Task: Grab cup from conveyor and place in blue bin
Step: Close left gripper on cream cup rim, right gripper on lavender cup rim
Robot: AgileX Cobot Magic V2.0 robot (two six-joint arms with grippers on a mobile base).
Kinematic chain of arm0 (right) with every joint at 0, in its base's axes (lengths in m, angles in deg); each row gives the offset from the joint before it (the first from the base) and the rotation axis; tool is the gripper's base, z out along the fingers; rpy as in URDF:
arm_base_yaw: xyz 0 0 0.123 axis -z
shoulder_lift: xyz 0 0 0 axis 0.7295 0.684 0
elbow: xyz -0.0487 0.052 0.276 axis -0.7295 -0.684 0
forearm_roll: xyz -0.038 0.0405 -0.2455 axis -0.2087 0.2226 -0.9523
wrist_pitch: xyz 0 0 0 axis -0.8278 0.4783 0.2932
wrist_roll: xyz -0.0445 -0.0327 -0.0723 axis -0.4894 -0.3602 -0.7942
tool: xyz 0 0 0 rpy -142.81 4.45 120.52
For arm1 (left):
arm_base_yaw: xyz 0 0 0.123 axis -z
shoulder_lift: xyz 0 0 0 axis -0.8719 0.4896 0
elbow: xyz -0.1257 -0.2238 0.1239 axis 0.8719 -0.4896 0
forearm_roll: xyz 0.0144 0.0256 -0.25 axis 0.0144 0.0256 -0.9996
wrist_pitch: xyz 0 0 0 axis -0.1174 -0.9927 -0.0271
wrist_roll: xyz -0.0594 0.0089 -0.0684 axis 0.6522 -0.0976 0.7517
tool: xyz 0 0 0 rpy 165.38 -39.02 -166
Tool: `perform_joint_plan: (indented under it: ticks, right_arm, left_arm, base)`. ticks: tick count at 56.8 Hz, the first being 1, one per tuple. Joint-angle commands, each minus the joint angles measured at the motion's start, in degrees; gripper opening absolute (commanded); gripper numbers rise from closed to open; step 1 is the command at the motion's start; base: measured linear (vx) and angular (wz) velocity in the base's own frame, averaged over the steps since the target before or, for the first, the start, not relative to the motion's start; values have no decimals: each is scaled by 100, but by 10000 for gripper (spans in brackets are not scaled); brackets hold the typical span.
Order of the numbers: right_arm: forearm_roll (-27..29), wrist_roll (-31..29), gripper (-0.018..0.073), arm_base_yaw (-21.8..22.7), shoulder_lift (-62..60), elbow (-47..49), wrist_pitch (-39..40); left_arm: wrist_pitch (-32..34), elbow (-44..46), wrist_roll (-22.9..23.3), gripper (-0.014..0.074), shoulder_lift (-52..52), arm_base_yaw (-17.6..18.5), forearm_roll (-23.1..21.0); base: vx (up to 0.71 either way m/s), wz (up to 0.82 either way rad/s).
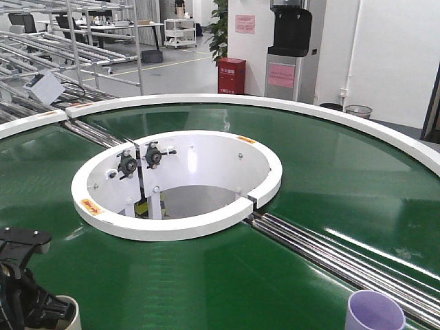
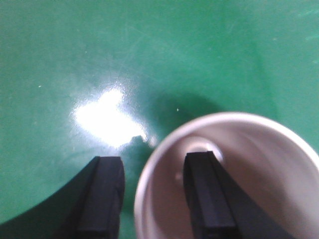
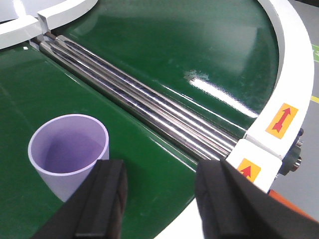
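front view: on the conveyor (image 1: 330, 165) a white cup (image 1: 71, 315) stood near left under the left gripper (image 1: 31, 302), a purple cup (image 1: 375, 313) near right; the blue bin was out of sight. left wrist: the jaws stood apart astride the white cup's wall, one finger (image 2: 204, 199) inside, one outside, not pinching. the cup was empty and probably light, smooth, thin-walled — a gentle rim pinch suited. right wrist: the right gripper (image 3: 160, 169) hung wide open, the empty purple cup beside one finger.
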Motion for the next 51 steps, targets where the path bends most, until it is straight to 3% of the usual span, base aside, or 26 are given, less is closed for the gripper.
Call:
perform_joint_plan:
  ticks: [1,9,16,29,42,51]
  right_arm:
    - [8,1,404,25,-7,201,301]
    - [199,-268,404,8,219,297,-480]
    - [646,-906,405,8,856,770,-1370]
    - [1779,-1802,405,8,2155,1799,-1442]
    - [1932,-1996,405,8,3403,3109,-1897]
    - [2047,-1994,405,8,4222,3970,-2441]
  left_arm:
    - [377,197,4,430,-84,-11,-70]
    - [389,197,4,414,-42,-11,-82]
    - [405,197,-7,343,-42,-11,-82]
    - [417,197,-9,160,-42,-11,-82]
    - [428,197,-15,29,-42,-11,-77]
    - [454,197,-15,-9,-42,-11,-77]
  base:
    - [0,0]
    - [0,0]
    - [0,0]
    - [0,0]
    - [0,0]
    - [0,0]
